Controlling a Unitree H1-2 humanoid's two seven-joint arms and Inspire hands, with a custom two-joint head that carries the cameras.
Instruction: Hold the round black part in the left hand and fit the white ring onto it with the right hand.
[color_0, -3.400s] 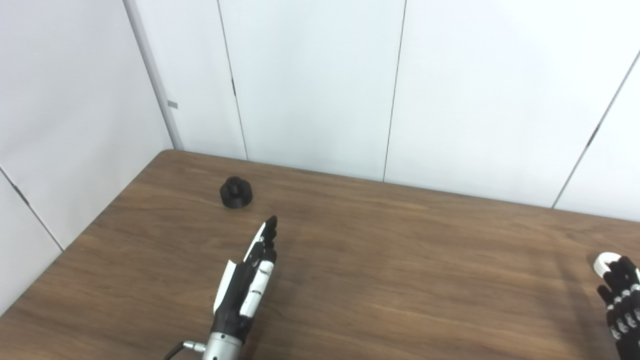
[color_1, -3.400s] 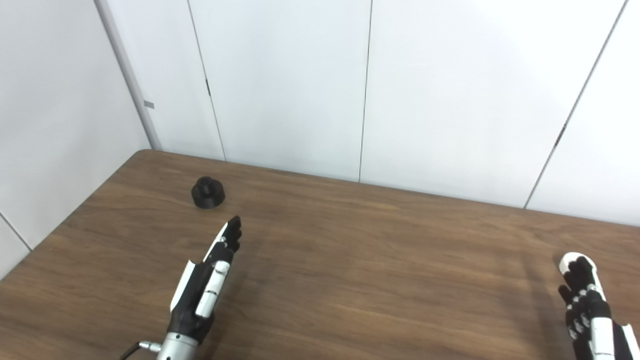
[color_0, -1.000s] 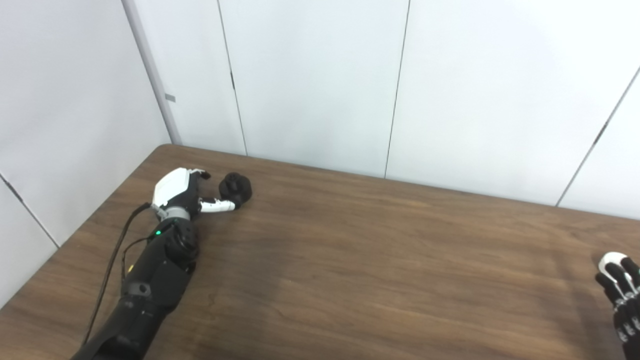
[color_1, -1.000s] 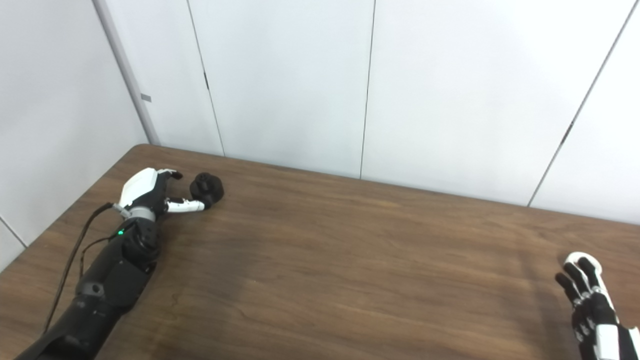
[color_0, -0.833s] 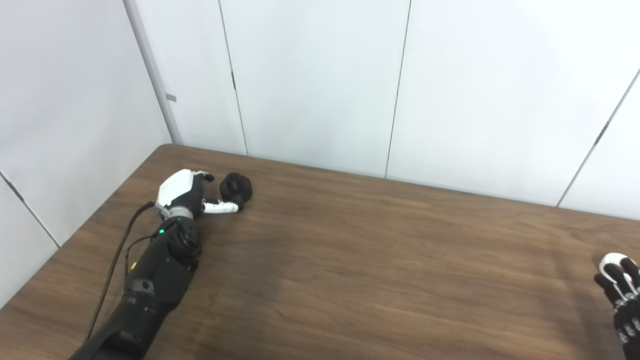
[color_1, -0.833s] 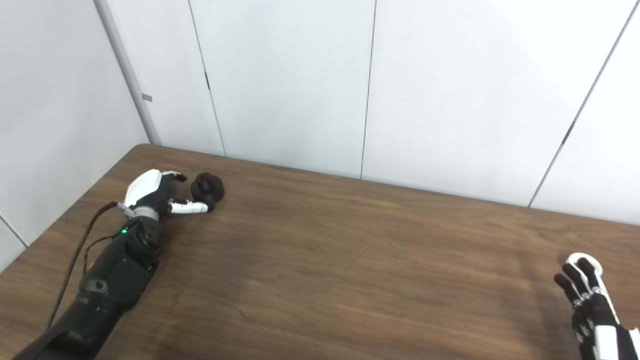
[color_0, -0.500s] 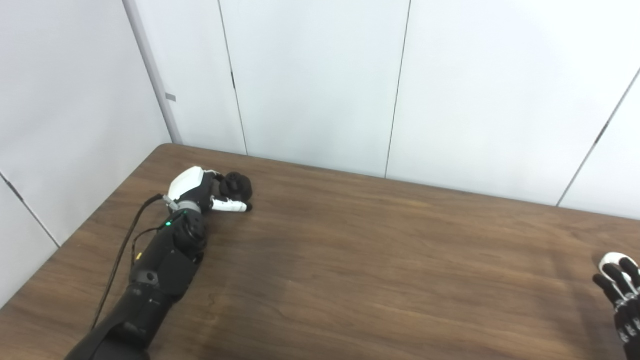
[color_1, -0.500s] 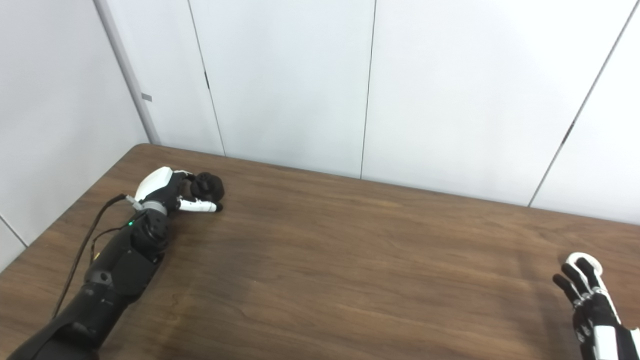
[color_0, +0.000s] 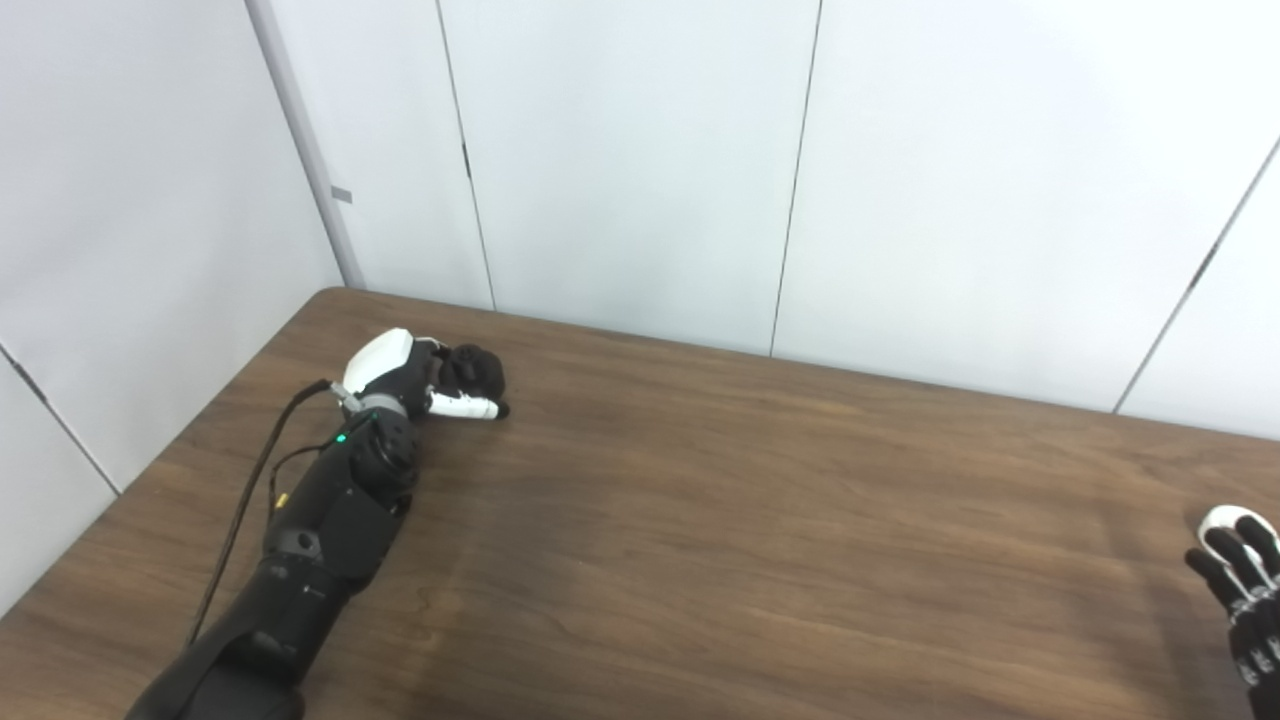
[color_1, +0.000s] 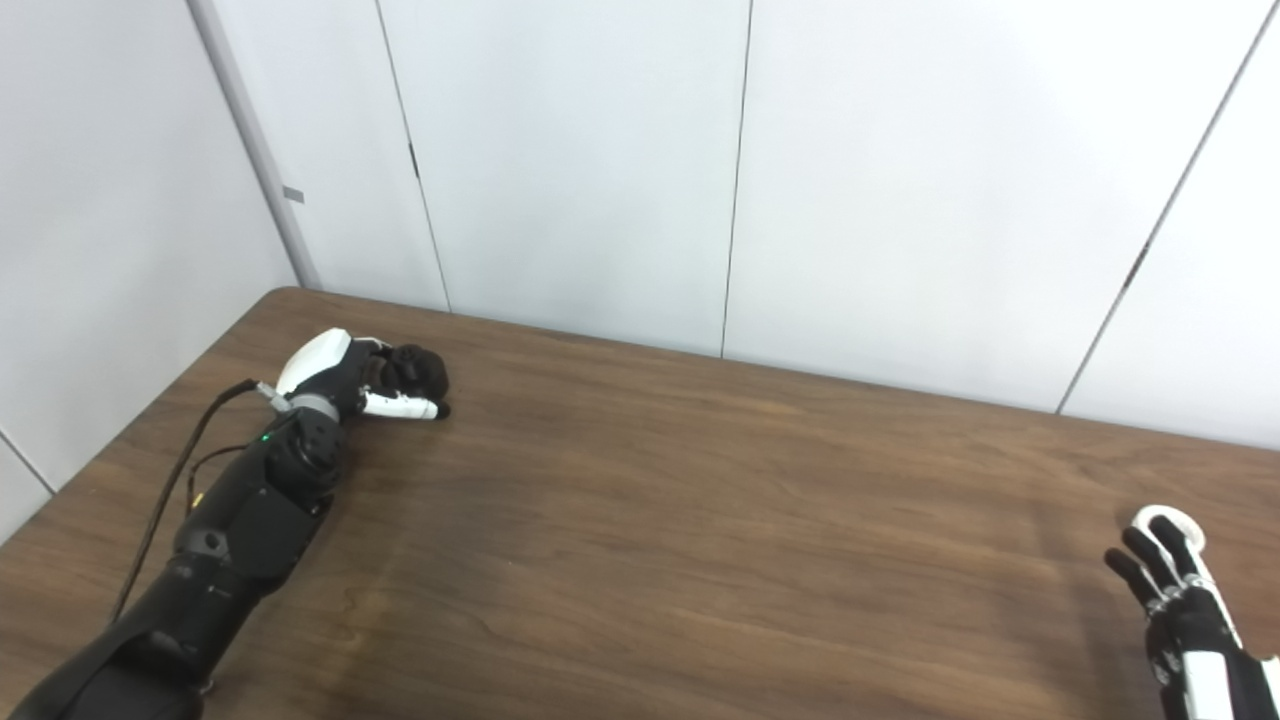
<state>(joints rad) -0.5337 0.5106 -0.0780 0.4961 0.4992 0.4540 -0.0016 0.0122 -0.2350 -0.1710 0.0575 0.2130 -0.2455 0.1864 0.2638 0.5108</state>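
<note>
Wooden table, left robot hand wrapping black part near far-left corner, right robot hand spread by white ring

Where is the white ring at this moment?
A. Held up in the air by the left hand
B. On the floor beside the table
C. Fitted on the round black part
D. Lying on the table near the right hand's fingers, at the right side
D: the white ring lies on the table just beyond the right hand, far from the round black part at the left hand.
</note>
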